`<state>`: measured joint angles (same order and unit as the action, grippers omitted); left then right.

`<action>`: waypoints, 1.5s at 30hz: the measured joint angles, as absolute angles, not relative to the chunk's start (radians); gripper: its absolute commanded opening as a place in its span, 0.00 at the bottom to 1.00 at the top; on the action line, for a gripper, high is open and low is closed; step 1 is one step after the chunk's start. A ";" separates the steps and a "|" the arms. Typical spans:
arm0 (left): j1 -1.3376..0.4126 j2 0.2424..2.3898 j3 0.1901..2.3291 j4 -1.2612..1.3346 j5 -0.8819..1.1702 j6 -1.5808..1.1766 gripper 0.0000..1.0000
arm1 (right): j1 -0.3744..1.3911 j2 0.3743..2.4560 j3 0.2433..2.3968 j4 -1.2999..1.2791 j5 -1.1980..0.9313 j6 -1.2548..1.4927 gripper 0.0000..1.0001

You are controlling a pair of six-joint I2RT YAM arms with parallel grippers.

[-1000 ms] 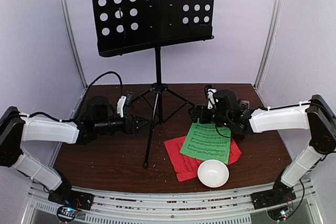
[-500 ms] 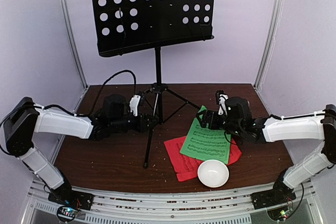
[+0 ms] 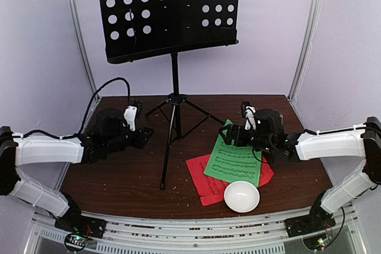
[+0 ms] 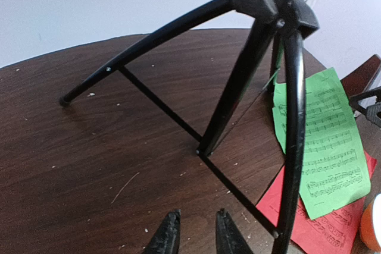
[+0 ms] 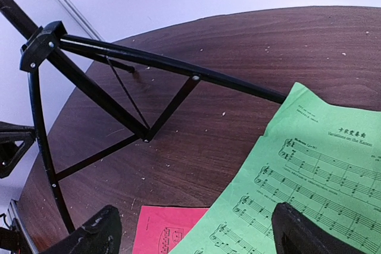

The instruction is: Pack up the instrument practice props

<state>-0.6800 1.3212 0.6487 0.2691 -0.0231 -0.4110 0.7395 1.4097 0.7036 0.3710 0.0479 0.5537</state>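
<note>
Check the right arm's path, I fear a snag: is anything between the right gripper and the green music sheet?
Nothing visible does. The open right gripper hangs at the far corner of the green music sheet; the music stand is to its left, the white bowl nearer the bases.

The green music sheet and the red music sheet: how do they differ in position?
The green music sheet lies on top, mostly seen; the red music sheet lies beneath it, mostly covered. The green music sheet reaches farther back on the table; the red music sheet ends nearer its front edge. Both carry printed staves.
</note>
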 measured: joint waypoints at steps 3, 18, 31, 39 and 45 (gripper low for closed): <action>-0.652 1.284 0.619 0.260 0.004 -0.389 0.39 | 0.739 1.443 0.729 0.379 0.009 0.533 0.90; -0.704 1.475 0.702 0.374 0.286 -0.430 0.53 | 0.739 1.513 0.794 0.449 -0.090 0.528 0.88; -0.722 1.539 0.801 0.329 0.183 -0.444 0.00 | 0.739 1.456 0.735 0.451 -0.067 0.543 0.88; -0.705 1.429 0.764 0.196 0.183 -0.382 0.00 | 0.740 1.457 0.735 0.450 -0.068 0.537 0.88; -0.545 1.317 0.691 0.095 0.449 -0.278 0.00 | 0.740 1.465 0.738 0.450 -0.101 0.477 0.88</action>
<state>-0.5446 1.3170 0.6910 0.0952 0.4492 -0.2775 0.7399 1.4654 0.7380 0.4503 -0.1013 0.4770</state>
